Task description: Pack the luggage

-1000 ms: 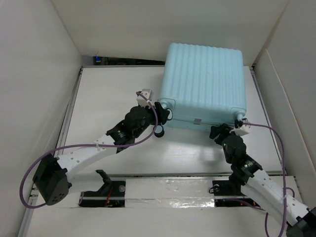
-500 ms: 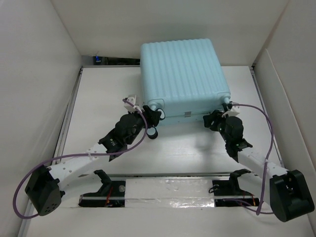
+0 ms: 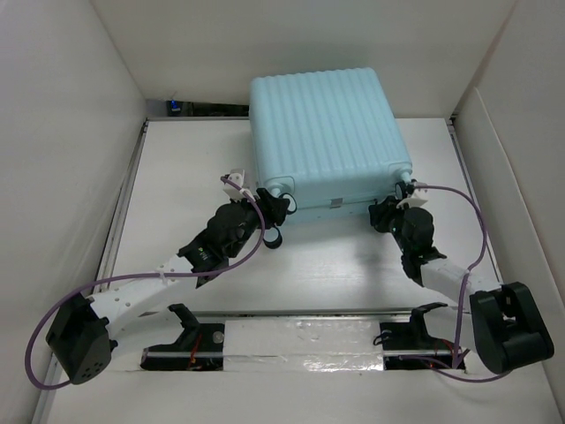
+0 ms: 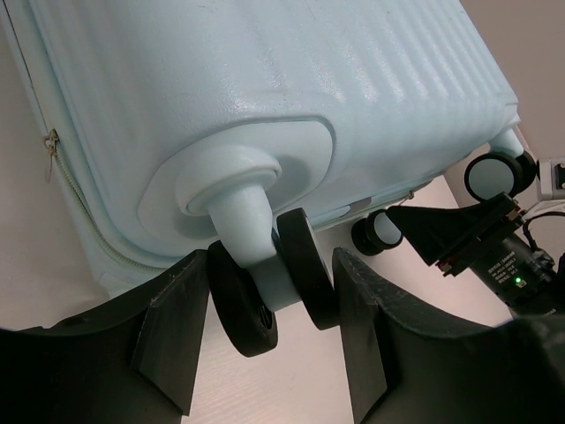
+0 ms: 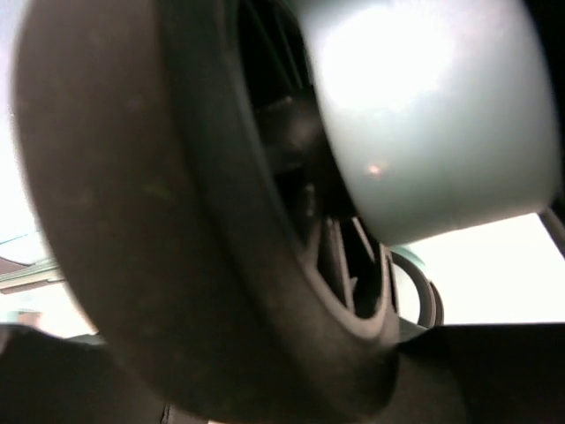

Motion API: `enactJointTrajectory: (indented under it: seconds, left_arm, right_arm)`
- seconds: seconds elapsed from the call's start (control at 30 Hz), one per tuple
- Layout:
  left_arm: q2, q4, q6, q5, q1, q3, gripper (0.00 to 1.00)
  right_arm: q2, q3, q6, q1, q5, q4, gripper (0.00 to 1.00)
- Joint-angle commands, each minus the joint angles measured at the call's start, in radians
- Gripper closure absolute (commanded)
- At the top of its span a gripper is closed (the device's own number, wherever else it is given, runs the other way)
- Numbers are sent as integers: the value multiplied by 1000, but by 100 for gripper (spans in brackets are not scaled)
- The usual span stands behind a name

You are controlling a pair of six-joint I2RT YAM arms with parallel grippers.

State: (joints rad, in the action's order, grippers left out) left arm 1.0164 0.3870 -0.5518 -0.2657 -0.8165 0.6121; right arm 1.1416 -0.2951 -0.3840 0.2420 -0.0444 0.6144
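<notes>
Arms outstretched; left hand (image 4: 269, 291) clasps luggage (image 3: 327, 132) wheel (image 4: 245, 305), right hand (image 3: 386, 215) still closing

Our left arm (image 3: 146, 283) and right arm (image 3: 446, 276) stretch forward, angling inward. Our left gripper (image 4: 272, 300) clamps a wheel (image 4: 240, 314) between its fingers (image 4: 177, 336); our right gripper (image 3: 381, 215) is still closing.

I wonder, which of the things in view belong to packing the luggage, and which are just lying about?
Belong: luggage; its spinner wheel; left pincer, closed on that wheel; right pincer, at another wheel.
Just about: purple cable; small blue item by the table's far edge.
</notes>
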Motion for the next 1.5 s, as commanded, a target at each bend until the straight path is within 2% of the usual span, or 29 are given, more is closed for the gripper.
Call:
enactJointTrajectory:
  seconds: [0.0,0.2,0.23,0.3,0.43,0.53,0.63,0.73,0.77,0.83,0.87,1.03,1.13,1.17,1.2,1.3,1.37,1.47]
  left_arm:
    - [-18,23,73,106,-13,11,100]
    - [-19,18,73,105,-13,11,100]
    - [-21,19,73,103,-13,11,100]
    - [-18,19,73,99,-13,12,100]
    - [-15,21,72,97,-13,12,100]
    - [-9,27,70,100,-13,12,100]
    - [5,41,67,111,-13,17,100]
    - [25,59,64,132,-13,32,100]
    - [33,62,62,140,-13,38,100]
    - [45,82,59,164,-13,61,100]
    - [60,92,58,178,-13,72,100]
    - [99,122,50,240,-13,150,100]
    - [99,125,49,252,-13,169,100]
    - [85,130,43,246,-13,146,100]
    - [85,130,43,246,-13,146,100]
    - [85,136,35,246,-13,127,100]
    - [88,141,35,249,-13,127,100]
    - [103,147,36,261,-13,143,100]
  right_arm:
    - [10,-27,82,5,77,221,57]
    - [76,-53,117,14,167,323,66]
    - [86,-55,117,14,172,334,71]
    - [95,-52,119,42,166,355,73]
    - [86,-39,116,80,132,377,92]
    - [76,-38,112,108,104,370,100]
    - [76,-39,106,146,75,354,100]
    - [89,-38,96,249,5,350,100]
    - [98,-38,91,326,-20,358,100]
    - [141,-47,76,413,-98,381,100]
    - [162,-55,73,498,-118,395,100]
    - [312,-157,85,684,-297,436,100]
    - [291,-158,83,678,-389,375,100]
    - [151,-94,32,575,-425,288,100]
    - [150,-93,31,574,-425,288,100]
    - [-15,-49,1,435,-378,193,100]
    - [-49,-45,-4,382,-245,169,100]
    - [33,-64,-7,456,-213,267,100]
